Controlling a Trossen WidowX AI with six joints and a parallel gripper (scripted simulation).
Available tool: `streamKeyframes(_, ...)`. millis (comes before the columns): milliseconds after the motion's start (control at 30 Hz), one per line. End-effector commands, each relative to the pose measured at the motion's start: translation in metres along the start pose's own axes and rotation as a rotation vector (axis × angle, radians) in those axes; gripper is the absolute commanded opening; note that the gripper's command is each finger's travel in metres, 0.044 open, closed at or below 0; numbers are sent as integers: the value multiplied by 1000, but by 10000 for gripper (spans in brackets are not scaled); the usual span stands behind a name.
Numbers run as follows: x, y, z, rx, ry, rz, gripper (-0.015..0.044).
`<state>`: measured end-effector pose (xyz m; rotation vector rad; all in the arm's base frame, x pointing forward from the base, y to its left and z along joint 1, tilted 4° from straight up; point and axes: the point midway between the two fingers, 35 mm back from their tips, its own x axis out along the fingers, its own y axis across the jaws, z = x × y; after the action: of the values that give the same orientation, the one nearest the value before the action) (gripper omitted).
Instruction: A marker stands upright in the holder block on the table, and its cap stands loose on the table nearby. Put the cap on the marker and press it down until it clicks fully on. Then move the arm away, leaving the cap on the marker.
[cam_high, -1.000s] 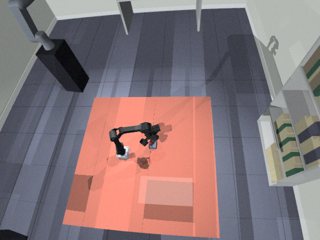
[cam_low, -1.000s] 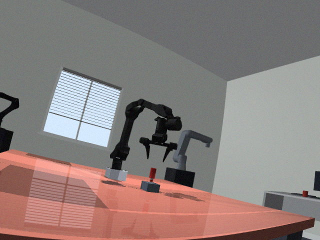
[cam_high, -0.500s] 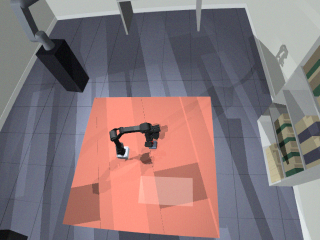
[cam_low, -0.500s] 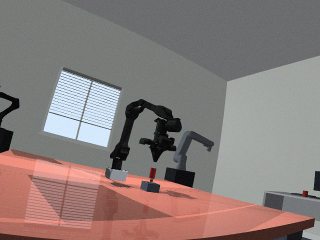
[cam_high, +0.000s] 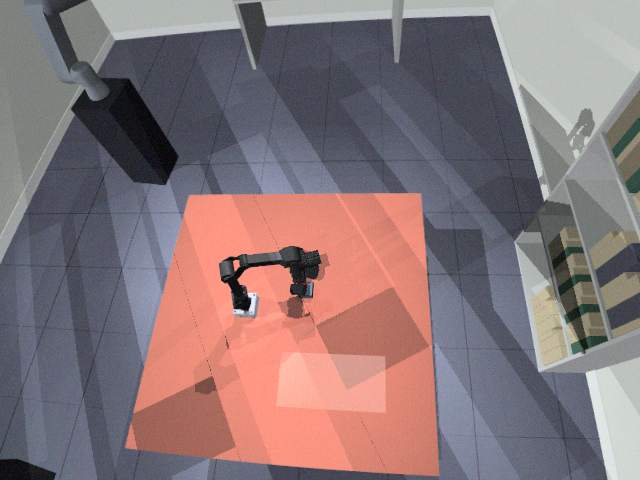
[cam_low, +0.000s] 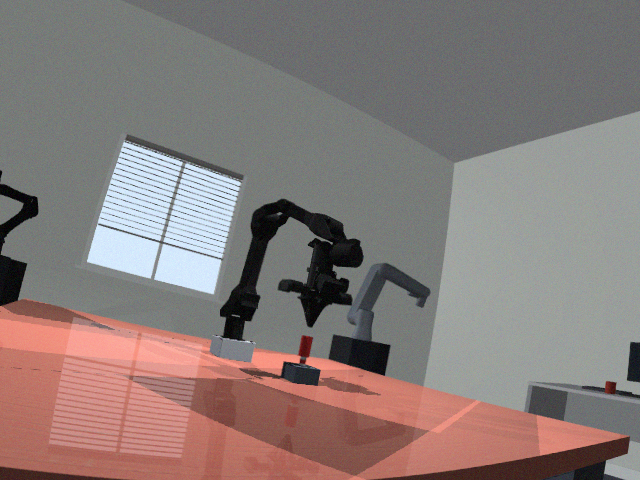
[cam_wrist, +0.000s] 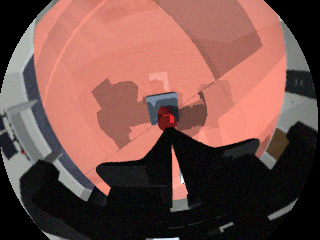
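Plainly, the gripper hangs directly above the marker, its fingers pinched together into one point with nothing between them. In the exterior view there is clear air between that point and the red cap, which already sits on top of the marker. The marker stands upright in the dark holder block on the salmon table. From the wrist view the cap shows as a red disc just past the fingertips at about twelve o'clock, with the block beyond it.

Whether the cap is clicked fully home cannot be read from these views; it looks perched on top, so my guess is that the pressing step is next.

Handling, as I judge it: cap and marker are light, rigid plastic with smooth, slippery sides. Gripping the cap is not needed now; the closed fingertips make a blunt pusher. Contact belongs on the centre of the cap's flat top, pushing straight down along the marker's axis. An off-centre push could tilt the cap or rock the marker in its socket. The block appears heavy enough to stay put.
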<state>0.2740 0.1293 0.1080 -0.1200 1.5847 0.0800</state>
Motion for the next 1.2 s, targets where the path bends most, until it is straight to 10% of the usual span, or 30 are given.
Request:
streamKeyframes(0, 7, 0, -1, -4, 5, 1, 0)
streamKeyframes(833, 29, 0, 0, 0, -2, 1, 0)
streamKeyframes(1167, -60, 1, 0, -1, 2, 6, 0)
